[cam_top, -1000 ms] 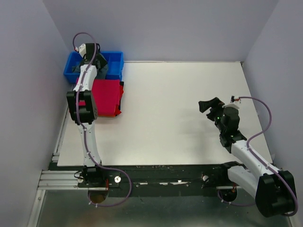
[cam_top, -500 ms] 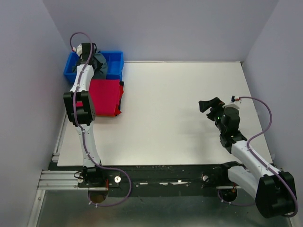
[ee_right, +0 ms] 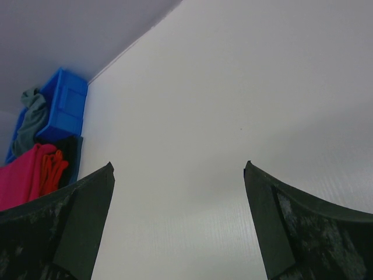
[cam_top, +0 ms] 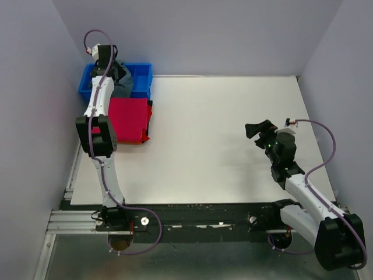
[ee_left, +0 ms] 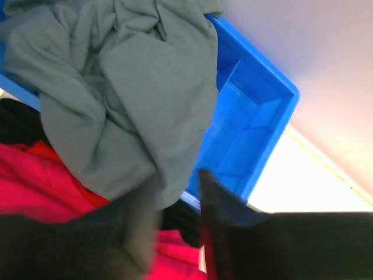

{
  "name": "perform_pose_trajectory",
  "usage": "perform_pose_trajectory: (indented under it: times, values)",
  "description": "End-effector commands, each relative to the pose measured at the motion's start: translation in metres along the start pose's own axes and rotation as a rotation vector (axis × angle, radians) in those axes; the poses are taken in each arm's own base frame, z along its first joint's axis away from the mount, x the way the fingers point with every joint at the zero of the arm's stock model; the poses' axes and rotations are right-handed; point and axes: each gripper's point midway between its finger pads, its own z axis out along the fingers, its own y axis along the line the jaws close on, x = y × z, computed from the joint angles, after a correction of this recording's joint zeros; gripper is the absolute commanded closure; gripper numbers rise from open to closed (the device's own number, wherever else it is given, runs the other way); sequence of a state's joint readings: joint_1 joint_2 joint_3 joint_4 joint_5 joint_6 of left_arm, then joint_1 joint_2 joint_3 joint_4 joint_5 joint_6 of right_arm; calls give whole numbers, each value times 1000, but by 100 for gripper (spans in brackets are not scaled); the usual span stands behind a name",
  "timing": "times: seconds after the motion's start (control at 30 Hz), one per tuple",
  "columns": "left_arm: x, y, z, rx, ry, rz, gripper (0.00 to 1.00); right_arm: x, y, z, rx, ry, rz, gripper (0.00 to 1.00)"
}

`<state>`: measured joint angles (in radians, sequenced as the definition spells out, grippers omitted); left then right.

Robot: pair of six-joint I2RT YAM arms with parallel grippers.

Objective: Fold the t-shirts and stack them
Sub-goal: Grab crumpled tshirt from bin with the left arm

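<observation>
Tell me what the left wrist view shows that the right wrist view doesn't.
Left wrist only: a close-up of the left gripper partly open above the bunched grey t-shirt, and the dividers inside the blue tray. Right wrist only: the right gripper wide open above the white table, holding nothing. Both: the grey t-shirt at the tray, with the red t-shirt beside it.
</observation>
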<state>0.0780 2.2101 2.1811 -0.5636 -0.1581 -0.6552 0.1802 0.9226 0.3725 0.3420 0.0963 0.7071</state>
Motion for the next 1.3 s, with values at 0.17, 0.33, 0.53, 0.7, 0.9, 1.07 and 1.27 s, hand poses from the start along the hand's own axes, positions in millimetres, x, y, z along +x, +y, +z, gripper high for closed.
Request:
perform_pose_trajectory:
  times: [0.17,0.33,0.53,0.7,0.9,1.07,1.27]
  values:
    - [11,9,28,-77,10,-11,33,1,-8,-1,31,-8,-5,0]
    - [25,20,59,-105,17,1,25,-1,-8,-2,34,-16,-6,0]
    - [50,39,83,-141,75,-6,31,0,-9,-2,33,-15,-6,0]
    - [38,30,79,-68,81,-21,100,1,-7,-1,28,-9,-6,0]
    - [-39,2,13,-18,-99,-9,100,1,-5,-1,18,-7,-8,0]
    - [-88,-25,-54,68,-198,-24,100,-1,-4,-2,13,-10,-12,0]
    - [-111,-108,-163,363,-298,-13,100,-5,-4,-5,13,-29,-14,0]
